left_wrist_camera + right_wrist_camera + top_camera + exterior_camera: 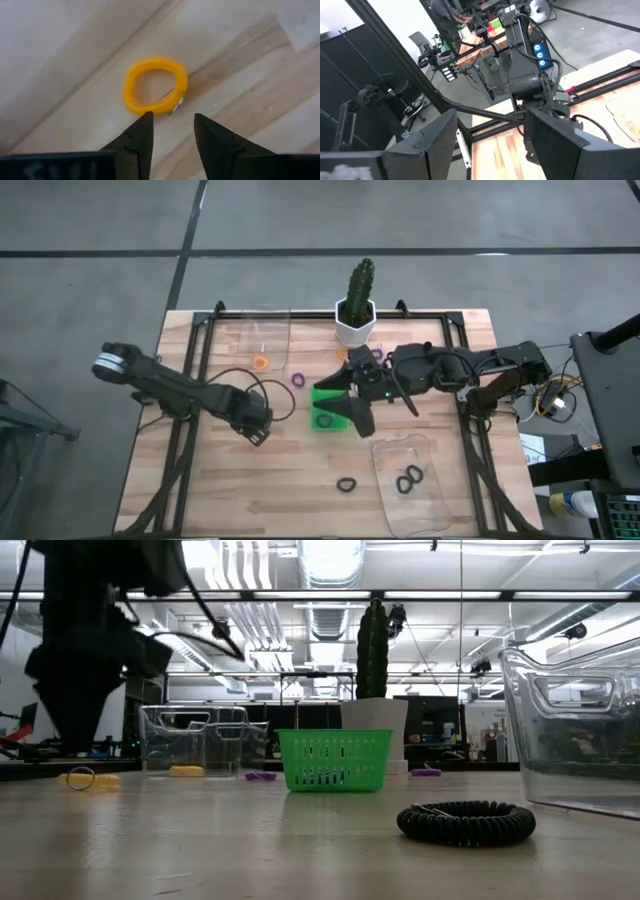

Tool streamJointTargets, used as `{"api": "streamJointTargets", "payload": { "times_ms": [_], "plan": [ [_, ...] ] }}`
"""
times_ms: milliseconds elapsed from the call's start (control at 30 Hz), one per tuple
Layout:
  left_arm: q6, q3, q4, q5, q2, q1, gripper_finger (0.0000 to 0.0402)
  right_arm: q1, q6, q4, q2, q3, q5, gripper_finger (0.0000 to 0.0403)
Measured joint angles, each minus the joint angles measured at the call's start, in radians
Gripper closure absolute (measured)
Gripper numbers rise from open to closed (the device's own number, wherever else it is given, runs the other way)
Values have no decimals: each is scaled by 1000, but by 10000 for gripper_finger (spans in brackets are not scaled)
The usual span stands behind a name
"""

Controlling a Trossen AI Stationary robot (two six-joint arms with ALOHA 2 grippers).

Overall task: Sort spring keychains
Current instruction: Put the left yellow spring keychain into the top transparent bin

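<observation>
Fingers (142, 137) of the left gripper (172, 131) hang parted and empty just above an orange keychain (154, 85) toward the table's (230, 490) left edge.

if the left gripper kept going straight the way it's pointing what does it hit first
Most likely the orange spring keychain: it lies on the wooden table just ahead of the left gripper, whose jaws stand open, though slightly off-centre.

**Surfaces and materials on the table**

We see a table (230, 480) of pale wood planks, matt with visible grain. The orange spring keychain (155, 86) looks like ribbed, slightly glossy plastic cord (with a small metal clasp). The black spring keychain (466, 822) seems matt. The clear trays (575, 730) are glossy transparent plastic, the green tray (334, 760) perforated plastic, the left gripper (172, 137) smooth matt black.
</observation>
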Motion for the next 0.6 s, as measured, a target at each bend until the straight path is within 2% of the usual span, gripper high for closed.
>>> {"api": "streamJointTargets", "payload": {
  "times_ms": [200,500,600],
  "plan": [
    [-25,-104,182,77,15,-3,268,0,3,-19,0,0,0,170],
    [1,-145,205,83,20,-3,270,0,8,-19,0,0,0,170],
    [9,-131,198,109,17,-11,294,0,8,-18,0,0,0,170]
  ]
}}
